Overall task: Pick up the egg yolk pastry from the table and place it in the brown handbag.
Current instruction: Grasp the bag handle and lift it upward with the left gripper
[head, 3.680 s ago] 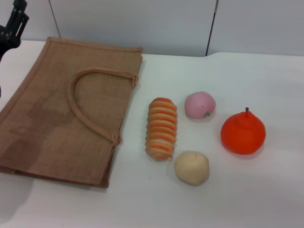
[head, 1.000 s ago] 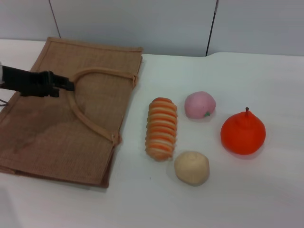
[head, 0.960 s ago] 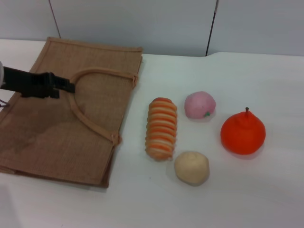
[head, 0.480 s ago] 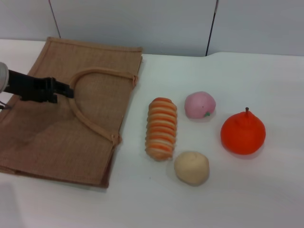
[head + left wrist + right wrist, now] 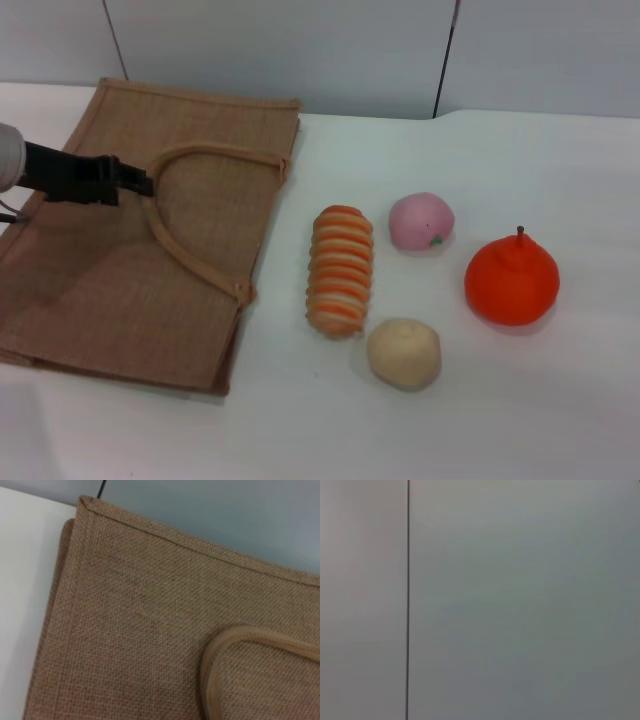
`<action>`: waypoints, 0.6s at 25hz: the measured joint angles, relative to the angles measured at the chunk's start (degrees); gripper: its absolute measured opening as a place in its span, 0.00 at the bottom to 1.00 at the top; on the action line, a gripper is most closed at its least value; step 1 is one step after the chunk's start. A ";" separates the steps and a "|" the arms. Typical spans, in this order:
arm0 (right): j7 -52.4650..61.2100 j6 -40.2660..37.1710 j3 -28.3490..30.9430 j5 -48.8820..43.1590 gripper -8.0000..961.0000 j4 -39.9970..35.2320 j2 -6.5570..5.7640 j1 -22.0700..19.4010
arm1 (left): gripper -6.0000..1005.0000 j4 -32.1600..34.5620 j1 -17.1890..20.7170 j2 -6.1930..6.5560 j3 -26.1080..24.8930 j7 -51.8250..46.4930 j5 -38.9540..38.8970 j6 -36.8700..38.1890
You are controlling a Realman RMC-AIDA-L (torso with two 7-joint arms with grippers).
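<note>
The egg yolk pastry point(image 5: 403, 352), a pale cream round bun, lies on the white table near the front, right of the bag. The brown handbag point(image 5: 100, 290) lies flat on the left, its looped handle point(image 5: 190, 255) on top. My left gripper point(image 5: 140, 185) reaches in from the left edge, low over the bag, with its tip at the left bend of the handle. The left wrist view shows the bag's weave point(image 5: 140, 630) and a bend of the handle point(image 5: 235, 637) from close up. The right gripper is out of view; its wrist view shows only a grey wall.
An orange-and-cream striped bread roll point(image 5: 340, 268) lies between the bag and the pastry. A pink peach-like ball point(image 5: 421, 221) and an orange fruit point(image 5: 511, 279) sit to the right. A grey wall runs behind the table.
My left gripper came down from the far left corner to the bag's handle. Over the last second it shifted slightly toward the back of the table. The food items have not moved.
</note>
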 joint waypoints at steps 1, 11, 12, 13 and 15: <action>0.00 0.00 0.00 0.00 0.90 0.00 0.00 0.00 | 0.59 -0.46 -0.19 0.00 0.01 0.37 0.00 0.52; 0.00 0.00 0.00 -0.06 0.90 0.00 0.00 0.15 | 0.57 -3.62 -1.96 -0.74 0.28 3.73 0.41 4.88; 0.00 0.00 0.00 -0.08 0.90 0.00 0.00 0.17 | 0.57 -3.78 -2.02 -0.79 0.49 3.73 0.44 5.48; 0.00 0.00 0.00 -0.08 0.90 0.00 0.00 0.21 | 0.56 -3.95 -2.06 -0.83 0.81 3.73 0.45 6.01; 0.00 0.00 0.00 -0.06 0.90 0.00 0.01 0.21 | 0.55 -4.67 -2.11 -0.94 1.98 3.59 0.51 7.02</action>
